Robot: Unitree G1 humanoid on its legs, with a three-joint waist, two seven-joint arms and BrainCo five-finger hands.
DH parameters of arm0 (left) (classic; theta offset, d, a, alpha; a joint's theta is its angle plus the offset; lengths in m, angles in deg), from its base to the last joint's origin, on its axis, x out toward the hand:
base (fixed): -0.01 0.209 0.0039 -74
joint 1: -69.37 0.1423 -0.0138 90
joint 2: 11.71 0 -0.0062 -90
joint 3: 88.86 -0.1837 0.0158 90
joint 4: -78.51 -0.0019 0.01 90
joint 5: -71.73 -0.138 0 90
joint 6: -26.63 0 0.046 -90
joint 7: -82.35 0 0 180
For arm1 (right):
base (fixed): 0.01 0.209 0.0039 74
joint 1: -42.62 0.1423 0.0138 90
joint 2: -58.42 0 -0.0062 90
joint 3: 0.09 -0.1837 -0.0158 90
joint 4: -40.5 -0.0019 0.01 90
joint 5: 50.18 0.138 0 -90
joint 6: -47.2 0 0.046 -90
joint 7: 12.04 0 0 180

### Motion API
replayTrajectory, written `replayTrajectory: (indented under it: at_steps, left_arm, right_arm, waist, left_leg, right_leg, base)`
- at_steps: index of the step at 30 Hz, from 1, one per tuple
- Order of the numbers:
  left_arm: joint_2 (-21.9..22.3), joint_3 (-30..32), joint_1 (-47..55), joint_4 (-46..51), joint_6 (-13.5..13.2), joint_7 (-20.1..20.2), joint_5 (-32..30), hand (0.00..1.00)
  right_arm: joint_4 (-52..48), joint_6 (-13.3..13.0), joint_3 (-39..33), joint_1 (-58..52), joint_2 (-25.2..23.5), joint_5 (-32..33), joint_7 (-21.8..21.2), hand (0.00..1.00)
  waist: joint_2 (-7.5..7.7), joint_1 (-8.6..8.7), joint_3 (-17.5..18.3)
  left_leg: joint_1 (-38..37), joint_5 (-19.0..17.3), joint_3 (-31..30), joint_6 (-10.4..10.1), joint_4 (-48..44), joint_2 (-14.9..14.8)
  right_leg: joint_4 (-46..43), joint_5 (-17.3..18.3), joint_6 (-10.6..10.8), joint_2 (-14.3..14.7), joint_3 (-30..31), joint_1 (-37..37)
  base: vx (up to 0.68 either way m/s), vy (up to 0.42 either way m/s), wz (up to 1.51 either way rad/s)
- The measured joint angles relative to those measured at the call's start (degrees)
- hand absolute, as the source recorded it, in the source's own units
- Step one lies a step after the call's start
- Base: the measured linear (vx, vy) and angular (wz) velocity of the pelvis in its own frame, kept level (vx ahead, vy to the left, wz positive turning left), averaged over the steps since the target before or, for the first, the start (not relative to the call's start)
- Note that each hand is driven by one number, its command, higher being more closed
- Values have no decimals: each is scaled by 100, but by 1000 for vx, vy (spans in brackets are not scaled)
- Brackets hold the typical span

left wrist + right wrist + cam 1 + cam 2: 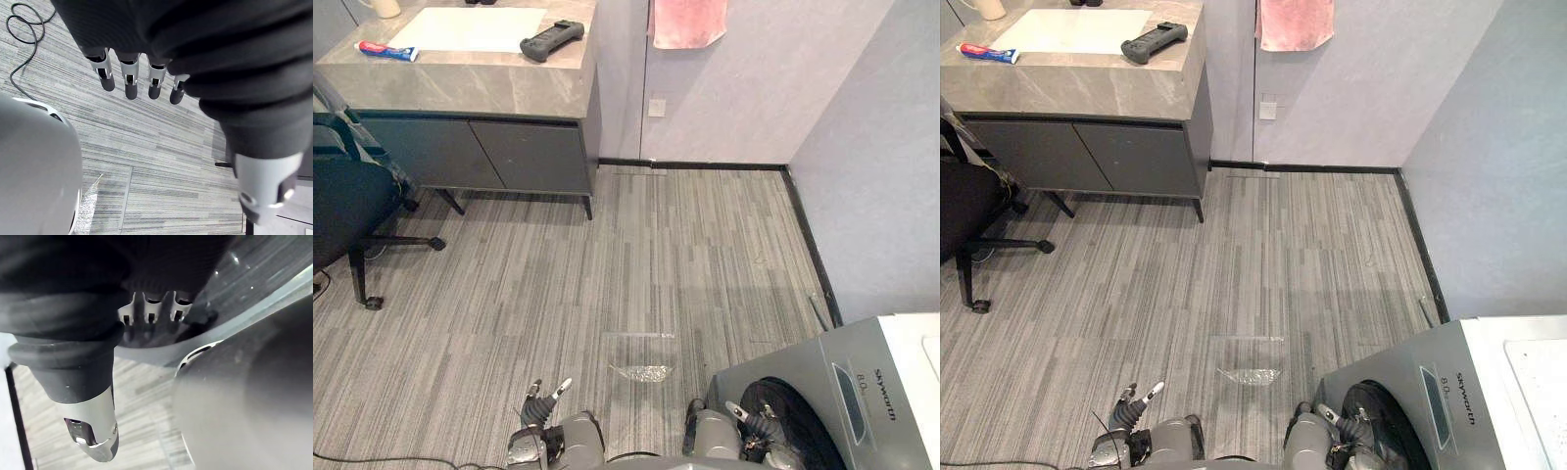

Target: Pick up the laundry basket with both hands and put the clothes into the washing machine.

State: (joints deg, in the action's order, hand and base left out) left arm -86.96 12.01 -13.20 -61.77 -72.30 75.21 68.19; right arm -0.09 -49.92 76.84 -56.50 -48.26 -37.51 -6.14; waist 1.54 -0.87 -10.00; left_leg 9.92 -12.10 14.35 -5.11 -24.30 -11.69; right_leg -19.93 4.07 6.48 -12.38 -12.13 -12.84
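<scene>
— Washing machine [850,387] first: where is it, and how does it look?
— At 4 o'clock in the head views, standing on the striped grey carpet floor [607,274] close to the wall. It has a silver-grey casing, a white top, a narrow bluish panel on the front and a round dark door [795,423].
— Right hand?
— The right hand [751,418] is at 5 o'clock, just in front of that door. Its wrist view shows the fingers [150,308] uncurled toward the door's rim, with the thumb [93,428] straight and apart. It holds nothing. Whether the tips touch the rim I cannot tell.
— And the left?
— The left hand [544,401] is at 7 o'clock over the carpet. Its fingers [128,83] are straight, a little spread, and empty.
— Anything else around?
— A clear plastic wrapper [643,372] lies on the floor between the hands. A grey worktop [460,86] at 11 o'clock carries a toothpaste tube [386,50] and a black handheld controller [551,39]. A pink towel [687,22] hangs at 12 o'clock, and a black office chair [347,201] is at 9.
</scene>
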Motion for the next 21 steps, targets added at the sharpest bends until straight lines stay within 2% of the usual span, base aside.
replayTrajectory:
  at_steps: [3,8,10,11,15,18,21]
  left_arm:
    - [17,9,22,-109,21,71,11,0]
    - [66,95,56,-105,98,92,191,0]
    - [57,50,86,-106,100,98,304,0]
    - [23,-17,139,-106,100,101,351,0]
    - [21,-190,158,-175,117,163,406,0]
    - [29,-247,169,-248,118,212,406,0]
    - [2,-303,181,-286,118,217,428,0]
  right_arm:
    - [156,34,-14,-3,13,-197,4,0]
    - [327,97,-43,-1,51,-432,-7,0]
    - [457,106,-71,15,46,-431,-5,0]
    - [594,120,-78,46,47,-431,-8,0]
    - [607,120,-339,59,88,-429,-8,0]
    - [663,122,-397,75,114,-432,2,0]
    - [712,123,-394,94,116,-444,3,0]
  waist:
    - [-31,5,159]
    - [-41,-9,290]
    - [-52,-13,392]
    - [27,-9,512]
    - [-141,16,554]
    - [-198,23,602]
    - [-180,19,610]
  left_leg:
    - [-91,48,-62,-74,187,-44]
    - [-241,133,-135,-156,183,-280]
    - [-314,360,23,-143,619,-200]
    - [-583,718,120,-163,1256,-57]
    - [-1019,1210,239,-209,2200,84]
    - [-1089,1262,237,-218,2343,87]
    - [-1089,1262,228,-217,2398,121]
  right_leg:
    - [409,-135,-15,150,-126,266]
    - [782,-124,-77,327,-372,761]
    - [1016,-257,-48,322,-378,775]
    - [1412,-484,-75,339,-378,860]
    - [1934,-759,-128,440,-410,1070]
    - [2021,-778,-120,473,-484,1173]
    - [2035,-783,-108,490,-491,1165]
  base:
    - [19,-30,8]
    - [31,-36,18]
    - [24,-71,1]
    - [53,-81,-7]
    - [8,-28,-6]
    - [-31,-8,3]
    - [-21,-1,3]
